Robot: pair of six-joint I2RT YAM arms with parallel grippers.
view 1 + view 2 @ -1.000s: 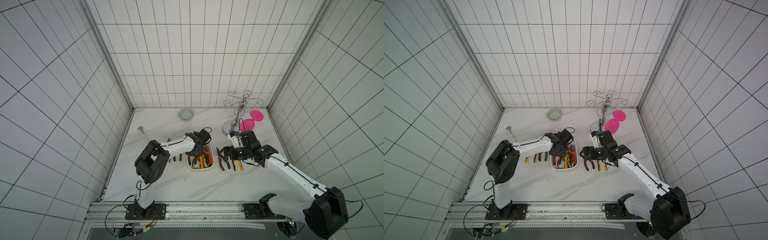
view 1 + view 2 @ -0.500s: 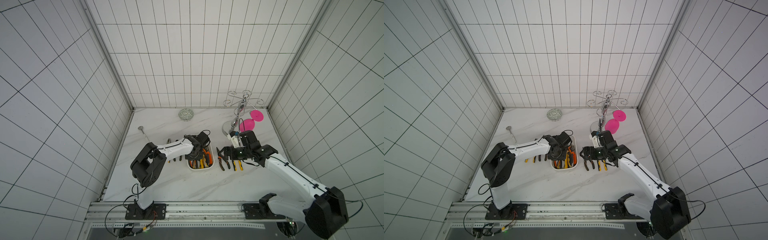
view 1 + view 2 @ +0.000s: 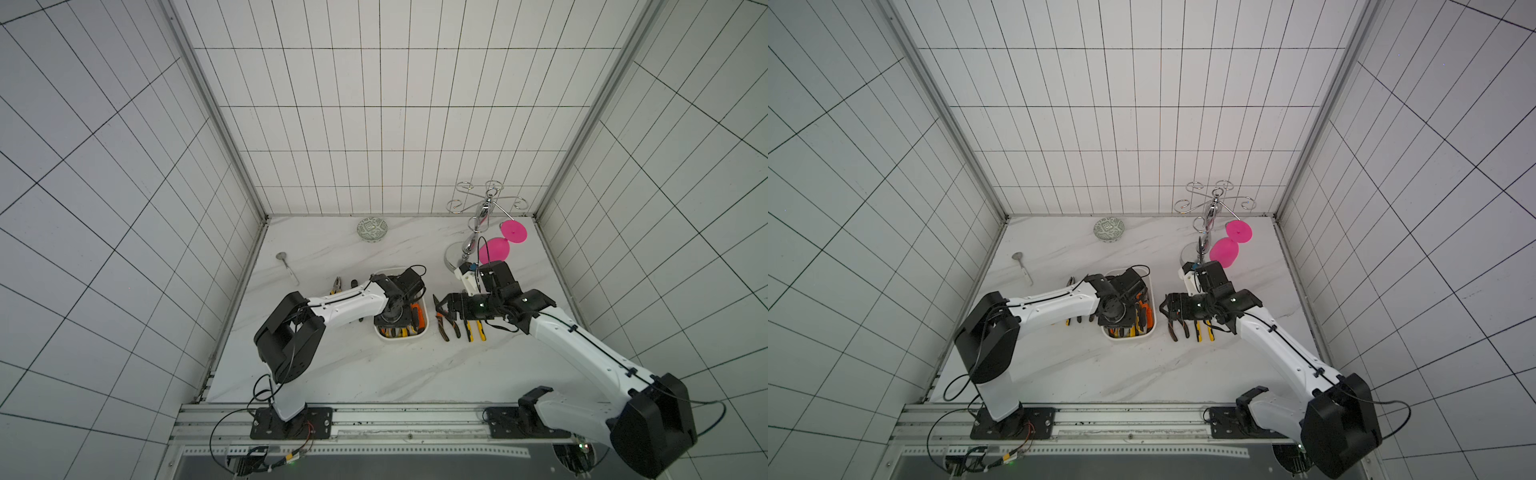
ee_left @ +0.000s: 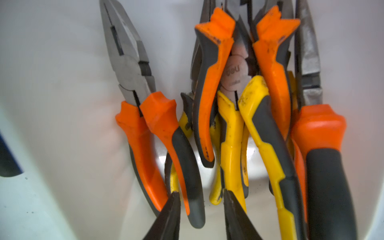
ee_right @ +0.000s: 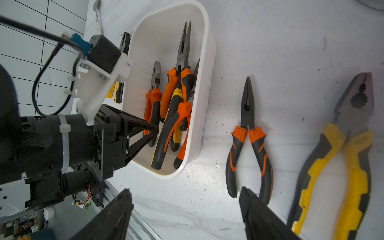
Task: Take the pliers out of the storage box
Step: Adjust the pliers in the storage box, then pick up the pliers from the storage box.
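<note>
The left gripper point(image 4: 200, 216) hangs inside the storage box point(image 5: 207, 62), its two black wedge-shaped fingers point(image 4: 169, 216) standing a little apart, unclenched. Between their tips lies the dark handle end of a blunt orange-and-black pair point(image 4: 153, 128). Whether either finger touches it cannot be told. The other pliers point(image 4: 228, 116) lie heaped in the box just beside that pair, handles toward the gripper and steel noses toward the box's far wall.

The right gripper point(image 5: 187, 209) hovers outside the box, over the table point(image 5: 291, 41) near its long wall, jaws spread wide and holding nothing. A needle-nosed pair point(image 5: 248, 135) lies flat on the table beyond that wall. A yellow-and-black pair point(image 5: 349, 155) lies farther from the box.

A round steel pivot point(image 4: 234, 74) in the heap bears a short stamped word, partly covered and not surely readable.

The box is smooth, glossy white plastic with rounded corners and a rolled rim. The handles are moulded two-colour grips, scuffed and speckled with dirt. The jaws are dull grey metal, serrated on their inner faces. The table is white with faint grey veins.
</note>
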